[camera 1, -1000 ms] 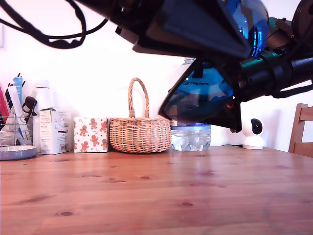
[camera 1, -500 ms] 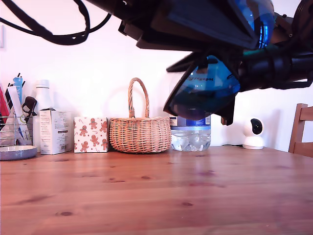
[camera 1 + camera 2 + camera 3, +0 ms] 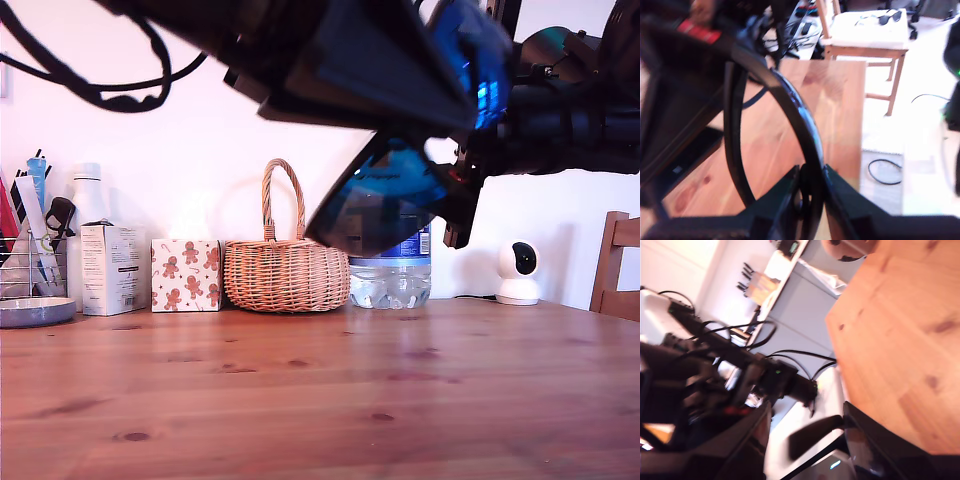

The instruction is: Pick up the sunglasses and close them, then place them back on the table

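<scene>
The sunglasses (image 3: 385, 205), black-framed with a blue mirrored lens, hang tilted in the air above the table (image 3: 300, 400), in front of the water bottle. Two dark arms meet at them, one from the exterior view's upper left and one from its right. In the first wrist view my first gripper (image 3: 812, 200) is shut on the curved black rim of the sunglasses (image 3: 790, 105). My second gripper (image 3: 810, 440) has its fingers wide apart. A dark blurred strip lies between them against one finger. What that strip is I cannot tell.
Along the back wall stand a utensil rack (image 3: 30, 250), a white carton (image 3: 110, 268), a gingerbread box (image 3: 185, 275), a wicker basket (image 3: 286, 272), a water bottle (image 3: 390, 280) and a small white camera (image 3: 518, 272). A wooden chair (image 3: 617, 262) is at the exterior view's right edge.
The sunglasses have shifted towards the exterior view's left, tilting more. More of the water bottle shows under them. Both arms moved with them.
</scene>
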Action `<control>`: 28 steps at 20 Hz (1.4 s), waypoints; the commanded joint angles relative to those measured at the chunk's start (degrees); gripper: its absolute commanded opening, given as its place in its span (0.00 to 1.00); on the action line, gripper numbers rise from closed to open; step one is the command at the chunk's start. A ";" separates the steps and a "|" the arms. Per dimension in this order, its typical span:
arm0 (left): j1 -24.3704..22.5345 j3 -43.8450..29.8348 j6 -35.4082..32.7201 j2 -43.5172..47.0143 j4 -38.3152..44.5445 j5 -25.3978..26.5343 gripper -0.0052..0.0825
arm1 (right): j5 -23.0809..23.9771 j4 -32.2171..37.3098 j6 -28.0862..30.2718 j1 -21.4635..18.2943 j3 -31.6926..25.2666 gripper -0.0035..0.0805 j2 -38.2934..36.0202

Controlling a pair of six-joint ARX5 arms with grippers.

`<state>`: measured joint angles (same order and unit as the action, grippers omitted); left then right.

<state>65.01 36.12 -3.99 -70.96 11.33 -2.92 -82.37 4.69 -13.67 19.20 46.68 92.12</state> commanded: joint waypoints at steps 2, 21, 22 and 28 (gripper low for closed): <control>-1.40 0.33 -0.11 0.59 -1.09 -0.63 0.16 | -3.17 0.04 -0.07 0.22 -0.81 0.53 0.52; -5.40 0.33 -5.70 0.59 -2.82 -3.15 0.16 | 1.57 1.40 0.11 0.22 -0.79 0.52 0.52; -5.14 0.33 -6.62 0.59 -3.10 -3.13 0.16 | 3.82 2.58 0.07 0.22 -0.76 0.52 0.52; -4.63 0.33 -7.37 0.59 -5.44 -3.06 0.16 | 8.24 3.89 0.24 -1.03 4.46 0.52 0.52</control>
<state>60.27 36.12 -10.94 -70.96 5.76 -5.96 -74.43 7.75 -13.67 18.65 48.73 92.14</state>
